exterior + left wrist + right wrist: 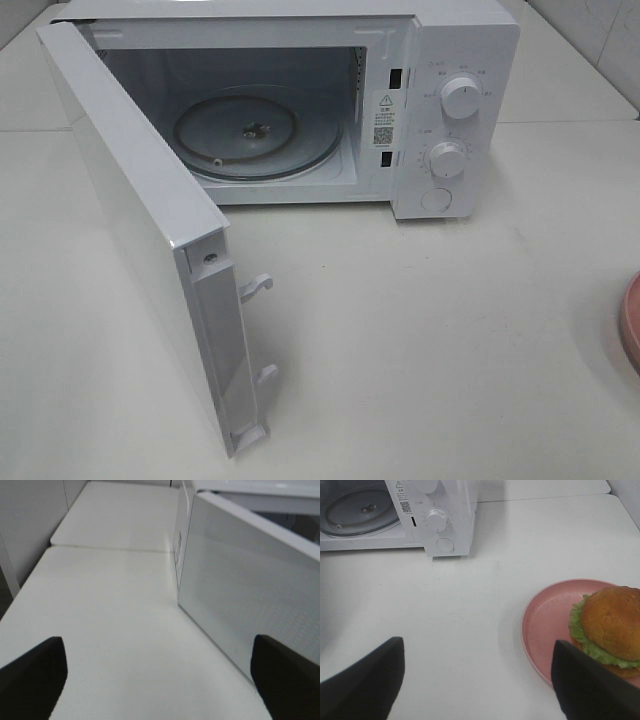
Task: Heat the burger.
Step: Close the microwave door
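A: Start close in. What are the two grippers doing?

B: The right gripper has its fingers spread wide with nothing between them, hovering over bare table. The left gripper is also apart and empty, sitting just outside the swung-out microwave door.

A: And the burger?

B: The burger sits on the pink plate, off-centre toward one side of it, just beside the right gripper's finger in the right wrist view. From the high camera only a sliver of the plate's rim shows at the right edge of the table — the burger itself is out of that frame.

A: Further back?

B: The microwave stands open, door well out to the left, the glass turntable bare inside. Two dials sit on its right panel.

A: So what could go wrong?

B: I'd judge the plate is the handle here, and its rim is shallow and smooth — a pinch there could slip or tilt the plate, and the burger, already off-centre, could slide off. Grabbing the bun directly might squash it or pull the layers apart. Carrying it in, the plate could clip the cavity's lower lip or land off the turntable. And the left arm is close to the door; a nudge could swing it into the loading path.
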Robot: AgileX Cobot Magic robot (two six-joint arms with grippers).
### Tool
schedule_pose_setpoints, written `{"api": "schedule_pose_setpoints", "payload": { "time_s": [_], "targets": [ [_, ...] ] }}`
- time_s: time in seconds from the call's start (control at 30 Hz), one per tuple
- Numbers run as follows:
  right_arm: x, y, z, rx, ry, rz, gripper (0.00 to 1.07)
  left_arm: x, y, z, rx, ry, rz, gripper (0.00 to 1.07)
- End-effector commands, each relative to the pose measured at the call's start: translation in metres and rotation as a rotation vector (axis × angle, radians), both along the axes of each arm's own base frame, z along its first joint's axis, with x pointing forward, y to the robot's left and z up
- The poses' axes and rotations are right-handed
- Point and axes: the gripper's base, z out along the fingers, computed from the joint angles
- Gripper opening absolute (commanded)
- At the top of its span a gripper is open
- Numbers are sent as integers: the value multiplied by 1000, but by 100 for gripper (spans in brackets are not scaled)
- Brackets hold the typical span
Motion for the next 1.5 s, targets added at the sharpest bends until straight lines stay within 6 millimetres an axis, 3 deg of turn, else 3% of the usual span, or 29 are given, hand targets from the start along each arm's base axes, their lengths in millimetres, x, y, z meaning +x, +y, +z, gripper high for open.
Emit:
{"api": "schedule_pose_setpoints", "payload": {
  "time_s": [0.03, 0.07, 0.1, 0.13, 0.17, 0.23, 0.27, 0.3, 0.37, 0.43, 0.63, 0.7, 0.77, 0.8, 0.9, 0.97, 1.13, 1.5],
  "targets": [
    [-4, 0, 1, 9, -37, -5, 76, 17, 2, 11, -1, -33, 12, 54],
    [-4, 0, 1, 9, -37, -5, 76, 23, 2, 12, -2, -34, 15, 46],
    [-4, 0, 1, 9, -37, -5, 76, 23, 2, 12, -2, -34, 15, 46],
    [-4, 0, 1, 9, -37, -5, 76, 35, 3, 15, -2, -41, 21, 31],
    [-4, 0, 1, 9, -37, -5, 76, 35, 3, 15, -2, -41, 21, 31],
    [-4, 0, 1, 9, -37, -5, 76, 56, 4, 19, -9, -36, 27, 8],
    [-4, 0, 1, 9, -37, -5, 76, 56, 4, 19, -9, -36, 27, 8],
    [-4, 0, 1, 9, -37, -5, 76, 69, 5, 20, -16, -31, 28, 0],
    [-4, 0, 1, 9, -37, -5, 76, 74, 5, 20, -16, -31, 30, 0],
    [-4, 0, 1, 9, -37, -5, 76, 96, 7, 23, -12, -53, 40, 0],
    [-4, 0, 1, 9, -37, -5, 76, 132, 10, 25, 30, -119, 52, 0],
    [-4, 0, 1, 9, -37, -5, 76, 162, 12, 19, 36, -158, 67, 0],
    [-4, 0, 1, 9, -37, -5, 76, 168, 13, 17, 37, -178, 72, 0],
    [-4, 0, 1, 9, -37, -5, 76, 180, 14, 9, 35, -204, 84, 0],
    [-4, 0, 1, 9, -37, -5, 76, 185, 15, 4, 35, -224, 91, 0],
    [-4, 0, 1, 9, -37, -5, 76, 200, 16, -20, 71, -279, 94, 0],
    [-4, 0, 1, 9, -37, -5, 76, 210, 11, -41, 130, -324, 25, 0],
    [-4, 0, 1, 9, -37, -5, 76, 242, -9, -94, 57, -208, -207, 0]
  ]
}}
